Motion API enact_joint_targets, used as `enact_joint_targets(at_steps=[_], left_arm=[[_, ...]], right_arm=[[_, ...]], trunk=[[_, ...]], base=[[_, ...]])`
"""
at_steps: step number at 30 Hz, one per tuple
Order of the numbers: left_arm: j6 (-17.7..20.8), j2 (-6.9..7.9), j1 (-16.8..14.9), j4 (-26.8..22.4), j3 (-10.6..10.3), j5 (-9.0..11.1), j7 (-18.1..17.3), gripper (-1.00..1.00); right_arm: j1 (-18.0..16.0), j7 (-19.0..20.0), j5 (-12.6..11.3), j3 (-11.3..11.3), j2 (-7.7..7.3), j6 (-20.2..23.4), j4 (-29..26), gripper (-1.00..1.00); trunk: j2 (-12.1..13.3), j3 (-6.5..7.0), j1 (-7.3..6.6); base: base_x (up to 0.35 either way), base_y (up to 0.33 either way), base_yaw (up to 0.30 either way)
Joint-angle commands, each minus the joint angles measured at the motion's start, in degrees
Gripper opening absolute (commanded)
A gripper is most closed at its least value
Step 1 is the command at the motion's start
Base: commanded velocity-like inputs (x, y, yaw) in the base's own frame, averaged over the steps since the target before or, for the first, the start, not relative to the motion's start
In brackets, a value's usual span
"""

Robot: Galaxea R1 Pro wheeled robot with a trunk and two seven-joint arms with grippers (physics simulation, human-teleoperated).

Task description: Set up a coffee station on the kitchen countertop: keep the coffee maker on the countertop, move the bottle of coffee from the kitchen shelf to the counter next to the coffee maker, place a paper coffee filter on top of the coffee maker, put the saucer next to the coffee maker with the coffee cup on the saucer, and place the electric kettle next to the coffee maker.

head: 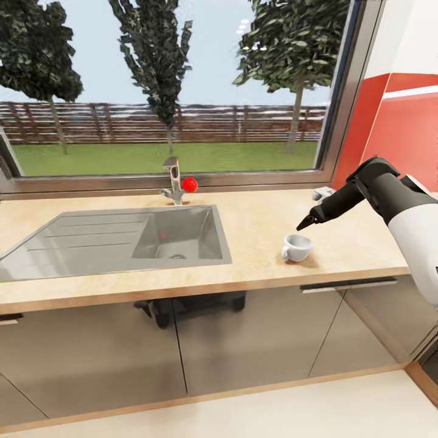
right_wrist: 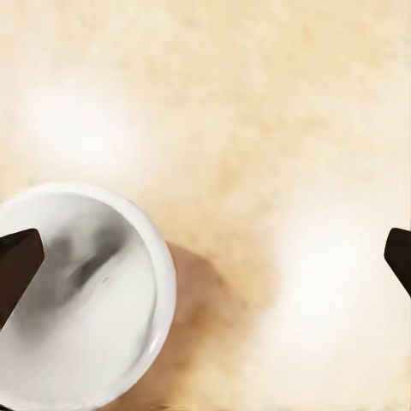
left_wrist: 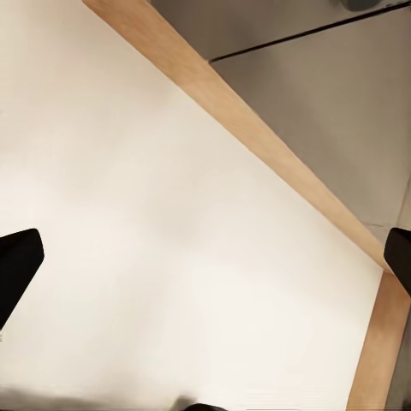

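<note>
Coffee cup [head: 297, 247] sits upright on the counter [head: 255, 267], right of the sink [head: 115, 240], near the front edge, handle toward the sink side. No saucer under it.

Right end effector [head: 306, 223] hovers just above and slightly behind the cup, not touching. In the right wrist view the fingertips [right_wrist: 17, 265] are spread wide, nothing between them; the cup [right_wrist: 77, 300] sits off to one side, under one finger rather than centred.

Left end effector [left_wrist: 205, 274] is also spread wide and holding nothing, pointed down at the floor [left_wrist: 154, 240] by the cabinet base.

Judgement: step in hand is the cup grasp. To do it well:
- shift sideways until the rim wall sits between the fingers
- descend straight, one finger inside, one outside
- avoid the handle side
- close slowly; a light cup on a smooth surface will probably skid or tip if nudged.
</note>
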Motion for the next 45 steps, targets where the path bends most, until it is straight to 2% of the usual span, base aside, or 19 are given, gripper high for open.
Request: enact_joint_targets(at_steps=[1, 7, 10, 14, 33, 37, 45], left_arm=[[0.23, 0.01, -0.04, 0.04, 0.45, -0.22, -0.22, 1.00], [0.23, 0.01, -0.03, 0.05, 0.45, -0.24, -0.22, 1.00], [0.23, 0.01, -0.05, 0.06, 0.45, -0.26, -0.22, 1.00], [0.23, 0.01, -0.03, 0.05, 0.45, -0.23, -0.22, 1.00], [0.23, 0.01, -0.03, 0.06, 0.45, -0.25, -0.27, 1.00], [0.23, 0.01, -0.05, 0.04, 0.45, -0.25, -0.30, 1.00], [0.23, 0.01, -0.03, 0.03, 0.45, -0.22, -0.30, 1.00]], right_arm=[[-0.01, 0.55, 0.45, 0.17, -0.04, 0.48, -0.10, 1.00], [0.17, 0.55, 0.46, 0.31, -0.03, 0.47, 0.00, 1.00], [0.18, 0.52, 0.46, 3.33, -0.10, 0.41, 0.01, 1.00], [0.19, 0.47, 0.53, 4.37, -0.47, 0.39, 0.01, 1.00], [0.19, 0.01, 0.63, 4.65, -0.91, 0.37, 0.11, 1.00], [0.19, -2.01, 0.62, 4.66, -0.88, 0.38, 0.12, 1.00], [0.19, -2.73, 0.59, 4.65, -0.83, 0.39, 0.18, 1.00]], trunk=[[-0.03, -0.06, -0.03], [-0.03, -0.06, -0.03], [-0.03, -0.06, -0.03], [-0.03, -0.06, -0.03], [-0.03, -0.06, -0.03], [-0.03, -0.06, -0.03], [-0.03, -0.06, -0.03]], base=[[-0.156, 0.000, 0.000], [-0.046, 0.000, 0.000], [-0.006, 0.000, 0.000], [-0.001, 0.000, 0.000], [0.000, 0.000, 0.000], [0.087, 0.000, 0.000], [0.023, 0.000, 0.000]])
